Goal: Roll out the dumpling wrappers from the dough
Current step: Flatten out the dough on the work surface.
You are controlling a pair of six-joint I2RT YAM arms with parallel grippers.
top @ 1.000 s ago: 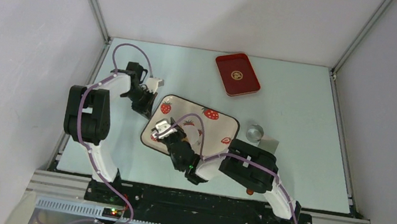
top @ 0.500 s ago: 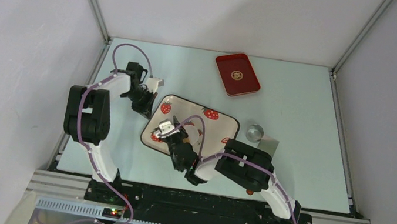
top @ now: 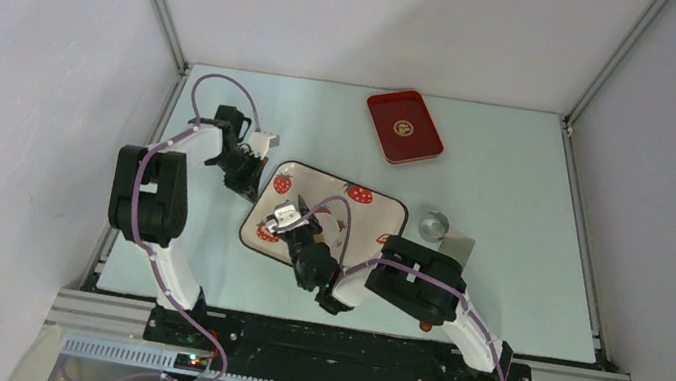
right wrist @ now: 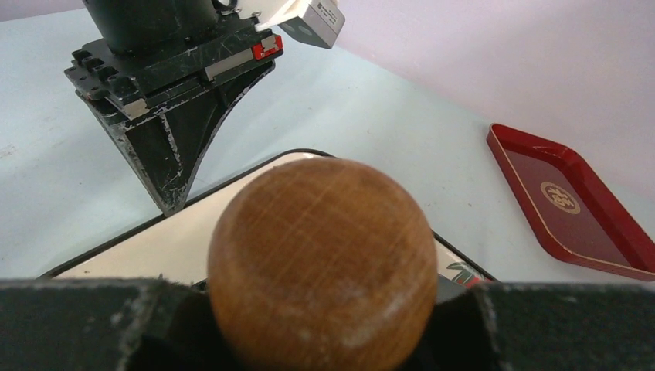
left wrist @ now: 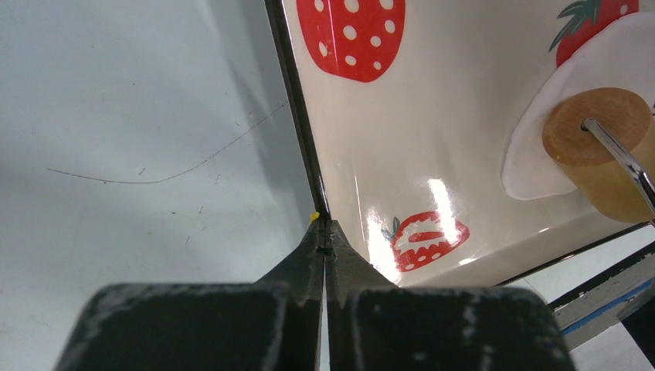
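Note:
A thin flat white dumpling wrapper [left wrist: 541,131] lies on the cream strawberry-print tray [left wrist: 432,100]. The wooden rolling pin [left wrist: 599,151] rests on top of the wrapper. My right gripper [top: 289,216] is shut on the pin's round wooden handle [right wrist: 323,263], over the tray's left half [top: 364,223]. My left gripper [left wrist: 324,229] is shut with nothing between its jaws, and its tips touch the tray's black left rim. The same left gripper [right wrist: 166,116] shows in the right wrist view, standing at that rim. No lump of dough shows; the pin and arm hide part of the tray.
A red tray [top: 404,126] with a gold emblem lies at the back right of the pale table. A small silvery cup [top: 433,226] and a pale flat square [top: 458,242] sit just right of the strawberry tray. The right arm's elbow [top: 416,281] hangs over the near table.
My right gripper has shifted the rolling pin a little to the right and away along the tray. The left gripper has stayed at the rim.

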